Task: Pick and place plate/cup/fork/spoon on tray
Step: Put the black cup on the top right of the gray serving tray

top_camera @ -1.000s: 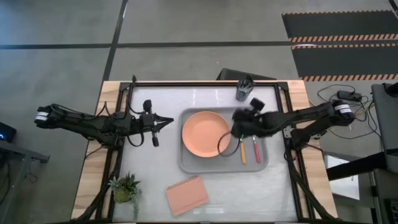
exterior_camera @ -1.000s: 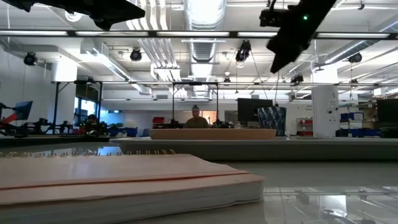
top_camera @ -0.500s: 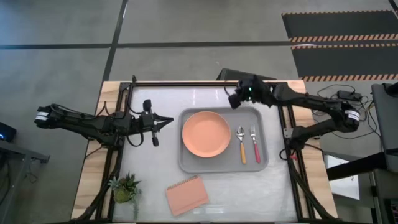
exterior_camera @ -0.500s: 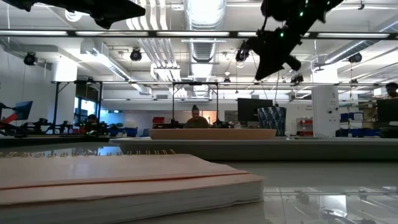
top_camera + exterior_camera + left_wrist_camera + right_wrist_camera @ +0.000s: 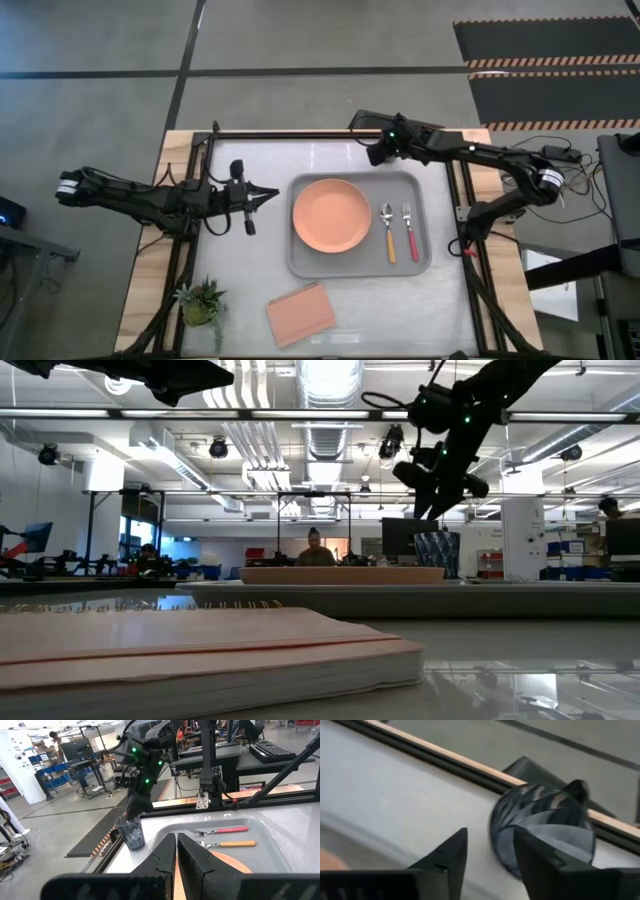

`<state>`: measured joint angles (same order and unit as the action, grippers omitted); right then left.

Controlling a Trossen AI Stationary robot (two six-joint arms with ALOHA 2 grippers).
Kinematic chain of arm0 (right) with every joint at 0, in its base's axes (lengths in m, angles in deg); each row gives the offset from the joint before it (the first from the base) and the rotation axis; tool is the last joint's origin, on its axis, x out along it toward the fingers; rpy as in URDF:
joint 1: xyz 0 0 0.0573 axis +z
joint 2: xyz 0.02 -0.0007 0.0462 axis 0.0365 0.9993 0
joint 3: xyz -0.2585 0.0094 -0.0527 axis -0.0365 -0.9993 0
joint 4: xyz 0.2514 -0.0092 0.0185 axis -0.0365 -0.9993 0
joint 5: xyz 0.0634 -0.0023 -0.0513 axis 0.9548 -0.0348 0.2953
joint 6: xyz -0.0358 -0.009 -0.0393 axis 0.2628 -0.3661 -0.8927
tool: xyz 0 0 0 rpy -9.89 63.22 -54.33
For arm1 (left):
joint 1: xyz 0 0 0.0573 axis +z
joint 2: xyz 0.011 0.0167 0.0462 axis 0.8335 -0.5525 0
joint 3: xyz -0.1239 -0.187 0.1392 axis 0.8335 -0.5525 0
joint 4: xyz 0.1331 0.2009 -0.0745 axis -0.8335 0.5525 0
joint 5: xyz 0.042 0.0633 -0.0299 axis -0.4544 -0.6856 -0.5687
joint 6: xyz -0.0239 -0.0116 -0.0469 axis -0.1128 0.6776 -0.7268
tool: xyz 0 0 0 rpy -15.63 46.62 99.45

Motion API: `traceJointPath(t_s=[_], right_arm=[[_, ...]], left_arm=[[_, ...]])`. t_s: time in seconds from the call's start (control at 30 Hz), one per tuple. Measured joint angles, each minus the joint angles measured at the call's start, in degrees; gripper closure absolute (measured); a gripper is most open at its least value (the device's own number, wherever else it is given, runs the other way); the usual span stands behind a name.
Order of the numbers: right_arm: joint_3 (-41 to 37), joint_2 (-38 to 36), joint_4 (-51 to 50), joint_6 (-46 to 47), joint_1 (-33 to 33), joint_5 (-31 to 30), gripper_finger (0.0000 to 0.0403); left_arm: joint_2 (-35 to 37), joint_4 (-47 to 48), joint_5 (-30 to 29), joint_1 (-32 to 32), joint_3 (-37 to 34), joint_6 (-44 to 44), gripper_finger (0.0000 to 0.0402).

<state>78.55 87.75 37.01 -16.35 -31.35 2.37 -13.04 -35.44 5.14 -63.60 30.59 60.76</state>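
The light-grey tray lies mid-table. On it rest the salmon-orange plate, the orange-handled spoon and the red-pink-handled fork. The dark cup stands upright on the table just beyond the tray's far edge. My right gripper hangs open over the cup, fingers pointing down at its rim; in the high view it hides the cup. My left gripper is shut and empty, left of the tray. My right gripper comes at the cup's rim from above, one finger in front of the cup's wall. I cannot tell whether it touches the cup.
A salmon-pink notebook lies near the front edge, with a small potted plant to its left. The dark frame rail runs along the table's far edge, close behind the cup. A person sits in the room beyond.
My right gripper has left the tray, where it hung between the plate and the spoon, and swung to the table's far edge, ending over the cup. The plate, spoon and fork lie as before.
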Motion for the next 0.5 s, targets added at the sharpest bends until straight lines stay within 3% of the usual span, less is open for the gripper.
traceJointPath(t_s=[0.27,0.4,0.5], right_arm=[[0.0,5.0,1.8,-3.1,-0.6,-1.0,0.0211],[0.0,7.7,3.0,-4.0,-0.6,-1.0,0.022],[0.0,8.4,3.1,-4.0,-0.6,-1.2,0.025]], left_arm=[[0.0,0.0,0.0,0.0,0.0,0.3,0.0402],[0.0,0.0,0.0,0.0,0.0,0.3,0.0402],[0.0,0.0,0.0,0.0,0.0,0.3,0.0402]])
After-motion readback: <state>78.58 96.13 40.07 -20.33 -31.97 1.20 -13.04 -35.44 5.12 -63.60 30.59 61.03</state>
